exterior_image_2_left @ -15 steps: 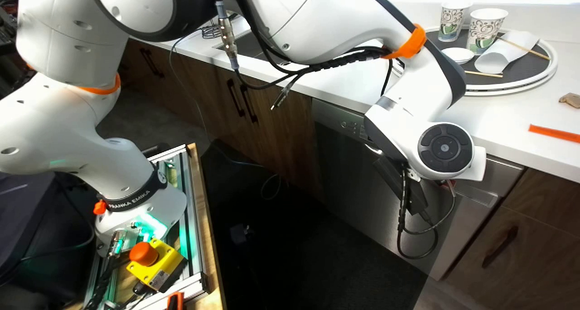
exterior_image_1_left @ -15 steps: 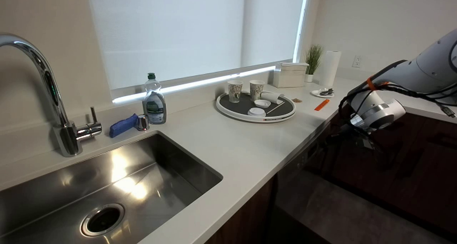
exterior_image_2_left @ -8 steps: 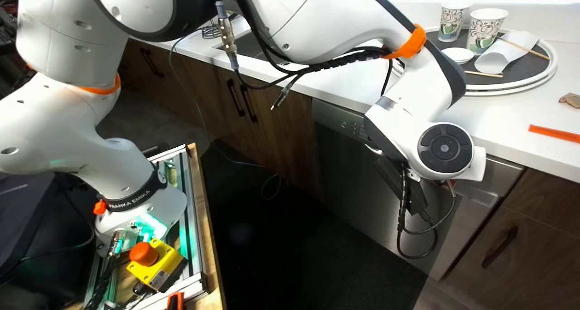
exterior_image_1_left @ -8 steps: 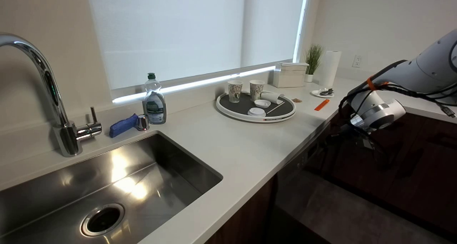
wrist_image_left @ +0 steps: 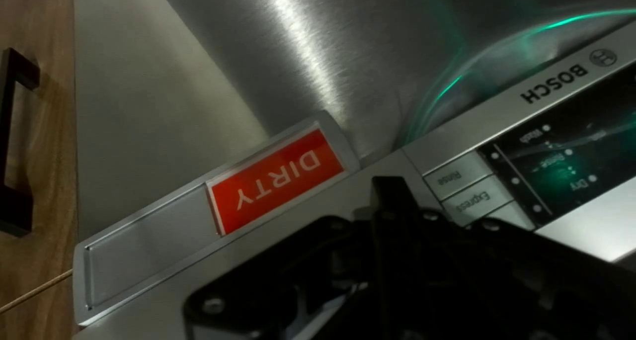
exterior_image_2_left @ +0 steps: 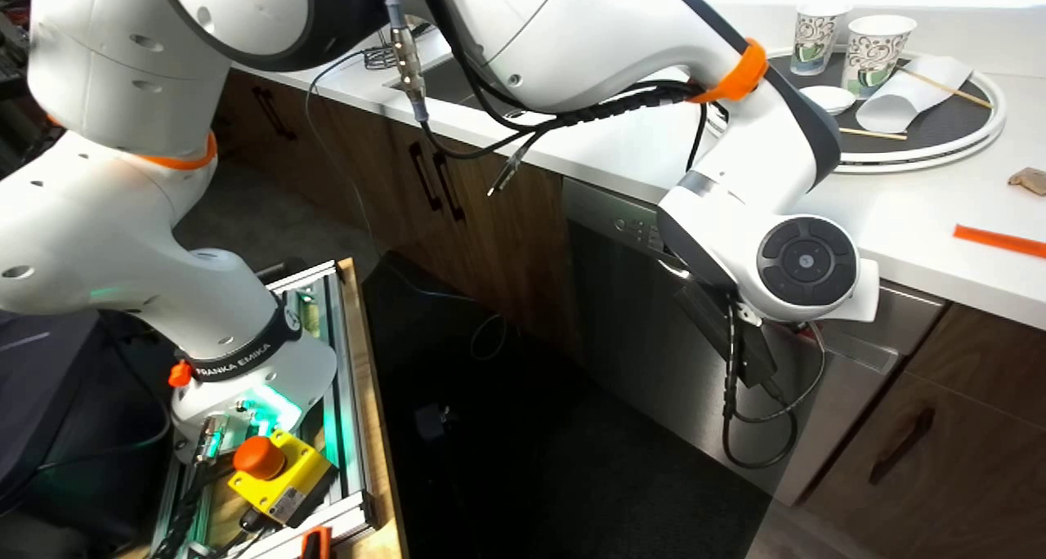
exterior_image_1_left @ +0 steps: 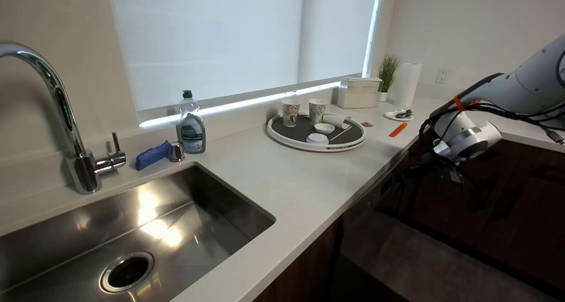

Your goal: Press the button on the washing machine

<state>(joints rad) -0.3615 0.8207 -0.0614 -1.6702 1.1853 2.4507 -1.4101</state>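
Jaws pinched together stand near the Rinse button (wrist_image_left: 451,177) of the dishwasher (exterior_image_2_left: 633,330), under the front edge of the table (exterior_image_1_left: 273,183). The wrist (exterior_image_2_left: 764,269) has shifted slightly since earlier. A tray (exterior_image_1_left: 298,133) with paper cups (exterior_image_1_left: 317,111) sits toward the back edge, below a blind (exterior_image_1_left: 212,37).

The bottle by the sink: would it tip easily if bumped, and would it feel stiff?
Bumped near its green cap, the bottle could well tip, since it stands upright and is taller than wide. It probably gives a little when squeezed, as it looks like clear plastic. I can't judge its weight.
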